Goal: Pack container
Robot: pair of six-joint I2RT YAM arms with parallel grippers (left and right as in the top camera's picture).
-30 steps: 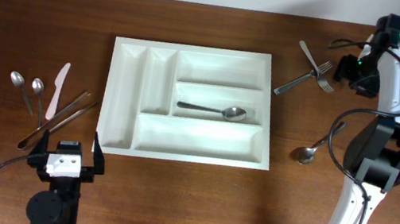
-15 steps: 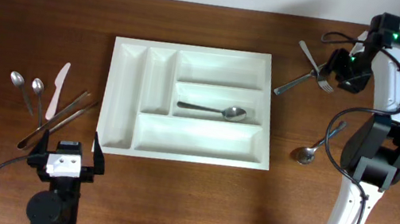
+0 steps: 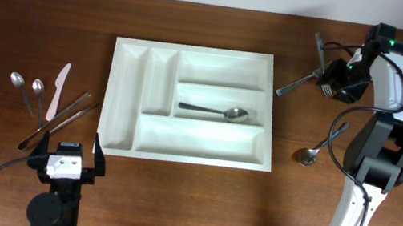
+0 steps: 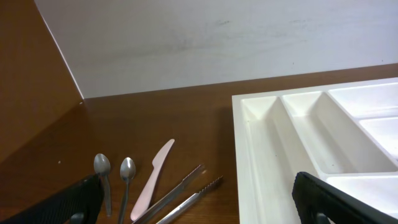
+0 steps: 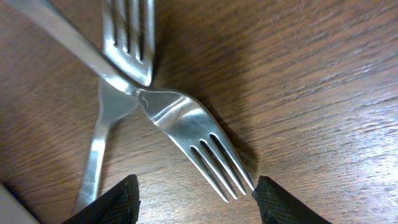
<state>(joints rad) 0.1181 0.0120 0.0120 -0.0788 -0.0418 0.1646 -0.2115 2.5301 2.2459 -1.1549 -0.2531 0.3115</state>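
The white container point(image 3: 197, 138) lies at the table's centre with one spoon point(image 3: 214, 112) in its middle wide compartment. Its narrow slots show in the left wrist view point(image 4: 298, 143). Two crossed forks point(image 3: 316, 66) lie right of its far corner. My right gripper point(image 3: 330, 78) is low over them. In the right wrist view its open fingers point(image 5: 196, 202) flank the tines of one fork point(image 5: 199, 146), and the second fork point(image 5: 127, 37) crosses it behind. My left gripper point(image 3: 64, 158) is open and empty near the front left, as the left wrist view point(image 4: 199, 211) shows.
Left of the container lie two spoons point(image 3: 18, 82) point(image 3: 38, 89), a pink knife point(image 3: 57, 90) and metal tongs point(image 3: 63, 117). Another spoon point(image 3: 310, 155) lies right of the container near the right arm's base point(image 3: 377, 157).
My right gripper has moved left and down onto the crossed forks. The upper fork's handle has swung to a steeper angle. The left arm has not moved.
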